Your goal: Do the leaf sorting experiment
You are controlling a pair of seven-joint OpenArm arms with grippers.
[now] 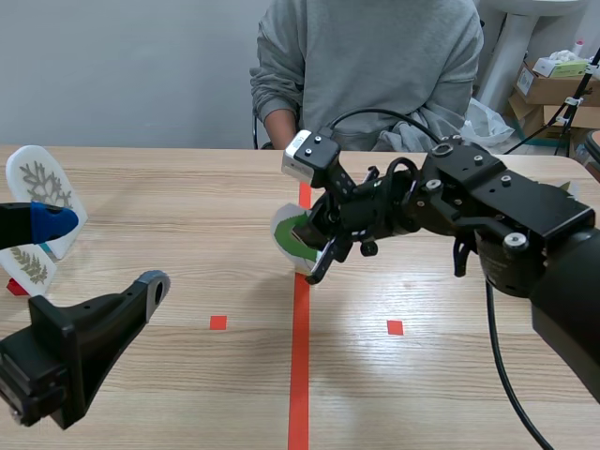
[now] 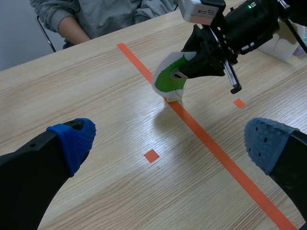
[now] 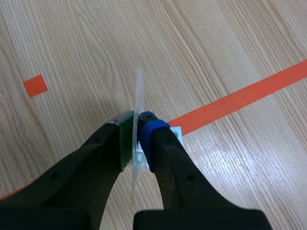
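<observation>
My right gripper (image 1: 317, 242) is shut on a white card with a green leaf (image 1: 286, 234), holding it upright with its lower edge touching the table on the orange-red centre line. The left wrist view shows this leaf card (image 2: 168, 76) ahead of my left gripper (image 2: 175, 143), pinched by the right gripper (image 2: 199, 67). In the right wrist view the leaf card (image 3: 137, 103) appears edge-on between the fingers (image 3: 151, 132). My left gripper stands open at the near left, holding nothing. Two white cards with pale leaves (image 1: 39, 183) (image 1: 28, 265) stand at the far left.
A person in a grey sweatshirt (image 1: 370, 66) sits across the table. Small orange-red squares (image 1: 217, 322) (image 1: 395, 327) mark the table on either side of the centre line (image 1: 298, 375). Cardboard boxes (image 1: 553, 84) stand at the back right.
</observation>
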